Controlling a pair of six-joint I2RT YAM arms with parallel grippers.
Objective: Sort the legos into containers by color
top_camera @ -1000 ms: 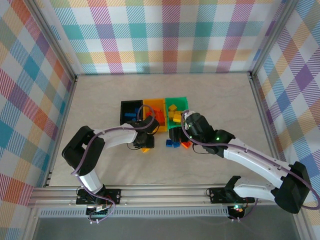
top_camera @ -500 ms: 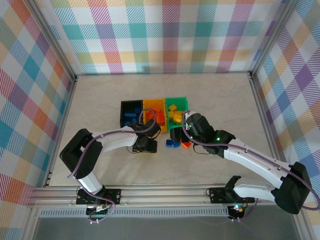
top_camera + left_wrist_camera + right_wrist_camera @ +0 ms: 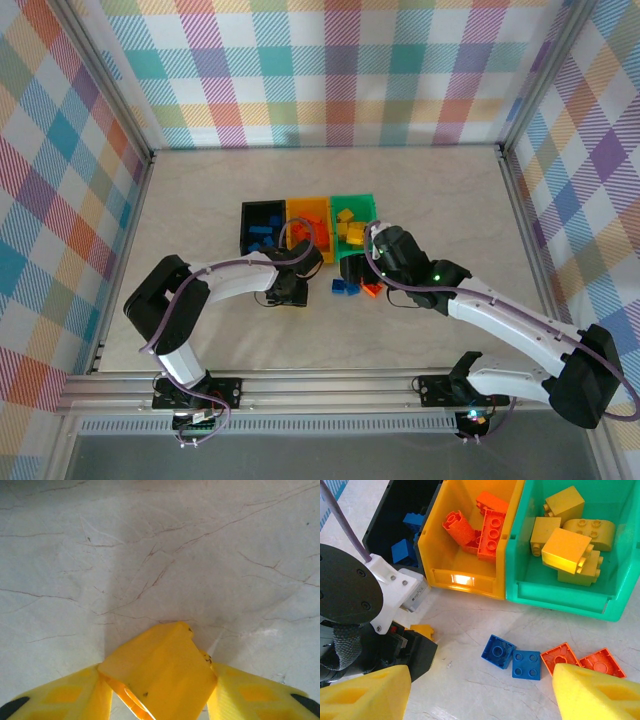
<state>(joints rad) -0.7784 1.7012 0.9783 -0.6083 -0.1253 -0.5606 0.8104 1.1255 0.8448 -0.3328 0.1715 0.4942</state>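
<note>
The left gripper (image 3: 158, 682) has its fingers clamped on a yellow lego (image 3: 160, 662), down low over the table (image 3: 165, 545), just in front of the black bin (image 3: 427, 497) and the orange bin (image 3: 465, 577). The right gripper (image 3: 481, 682) hangs wide open, nothing in it, above two blue legos (image 3: 498, 651) and two orange ones (image 3: 561, 658) lying loose in front of the green bin (image 3: 560, 597). Blues sit in black, oranges in orange, yellows in green.

White arm links (image 3: 505, 322); black joints (image 3: 585, 385); purple cables (image 3: 342, 520); yellow fingers (image 3: 365, 692).
</note>
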